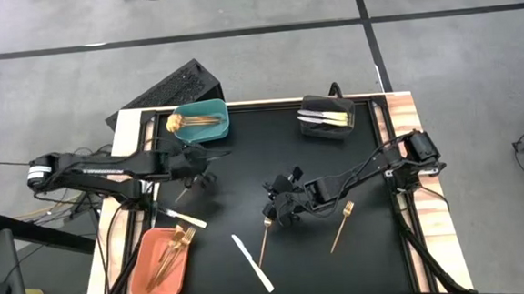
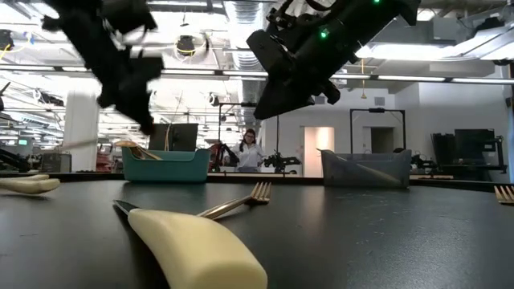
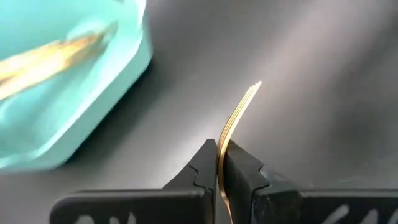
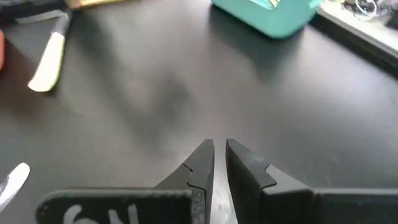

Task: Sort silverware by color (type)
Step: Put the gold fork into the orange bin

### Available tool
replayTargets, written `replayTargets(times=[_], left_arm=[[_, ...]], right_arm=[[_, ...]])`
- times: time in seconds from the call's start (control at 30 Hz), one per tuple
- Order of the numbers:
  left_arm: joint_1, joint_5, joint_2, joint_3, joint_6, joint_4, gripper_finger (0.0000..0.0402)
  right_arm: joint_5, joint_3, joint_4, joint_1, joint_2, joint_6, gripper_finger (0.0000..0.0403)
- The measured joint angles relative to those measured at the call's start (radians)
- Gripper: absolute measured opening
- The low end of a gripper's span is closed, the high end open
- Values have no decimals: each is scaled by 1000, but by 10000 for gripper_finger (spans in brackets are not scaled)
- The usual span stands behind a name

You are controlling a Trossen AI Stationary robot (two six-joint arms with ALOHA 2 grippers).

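Observation:
My left gripper (image 1: 201,169) hangs over the black mat just in front of the teal bin (image 1: 201,123), shut on a gold fork (image 3: 239,112). The bin holds other gold pieces. My right gripper (image 1: 279,202) hovers over the middle of the mat; its fingers (image 4: 202,165) stand a narrow slit apart with nothing between them. A copper fork (image 1: 264,240) and a gold fork (image 1: 342,224) lie flat on the mat near it. Two white-handled knives (image 1: 252,262) (image 1: 183,216) lie flat nearer the front and left. My left gripper pinches the gold fork's stem (image 3: 221,155), behind the tines, between its two fingers. The fork runs along the fingers, and its curved tine end (image 3: 255,88) sticks out ahead of the fingertips. It is lifted clear of the mat, beside the teal bin's wall.
An orange bin (image 1: 162,259) with copper forks sits at the near left. A black bin (image 1: 327,117) with silver-white pieces sits at the far right. A black speckled box lies beyond the table's far left corner. Bare mat lies between the two grippers and along the right side.

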Motion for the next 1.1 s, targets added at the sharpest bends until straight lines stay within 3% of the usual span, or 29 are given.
replayTargets(times=[0.1,0.33,0.53,0.7,0.97,1.1], left_arm=[[-84,-28,-81,66,-49,-39,2],[-347,-216,-307,151,-233,-133,1],[-576,-250,-418,146,-331,-156,0],[-774,-362,-398,84,-489,-180,0],[-1060,-572,-233,11,-907,-272,0],[-1149,-606,-149,11,-951,-259,0]], right_arm=[[1,0,-71,-1,0,53,69],[12,-14,-170,-1,1,166,69],[16,-14,-155,-1,1,166,69],[15,-14,-156,3,1,176,69],[11,-14,-161,14,1,192,69],[9,-14,-162,11,1,192,69]])
